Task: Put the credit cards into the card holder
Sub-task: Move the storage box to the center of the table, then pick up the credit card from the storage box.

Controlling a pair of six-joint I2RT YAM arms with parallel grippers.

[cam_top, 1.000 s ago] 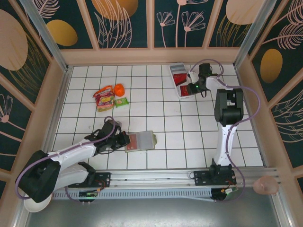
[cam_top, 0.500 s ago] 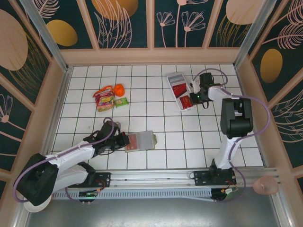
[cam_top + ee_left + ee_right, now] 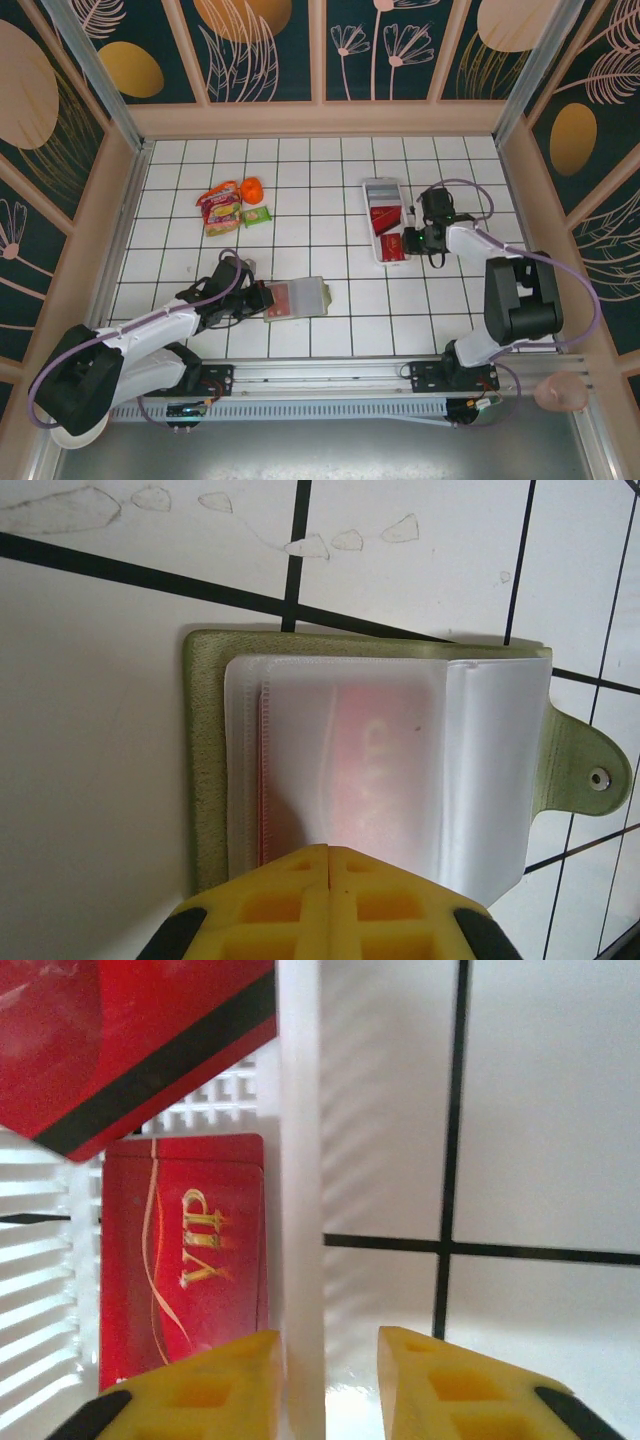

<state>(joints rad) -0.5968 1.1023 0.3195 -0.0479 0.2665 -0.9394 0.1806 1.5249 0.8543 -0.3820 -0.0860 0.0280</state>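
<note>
The olive-green card holder (image 3: 312,296) lies open near the front of the table. Its clear sleeves (image 3: 480,770) show a red credit card (image 3: 370,760) inside, and its snap tab (image 3: 590,775) points right. My left gripper (image 3: 256,298) is shut, its tips (image 3: 328,852) pinching the sleeve's near edge. More red credit cards (image 3: 386,218) lie in the white tray (image 3: 384,185): a VIP one (image 3: 185,1260) and a black-striped one (image 3: 120,1040). My right gripper (image 3: 330,1360) is open, one finger on each side of the tray's wall (image 3: 300,1160).
Red-orange snack packets (image 3: 220,208), an orange item (image 3: 251,188) and a small green packet (image 3: 257,216) lie at the back left. Wooden walls (image 3: 320,118) close in the tiled table on three sides. A metal rail (image 3: 330,370) runs along the near edge.
The right arm has dragged the white tray from the back toward the near side and its jaws have parted from the tray's wall. The left arm has not moved.
</note>
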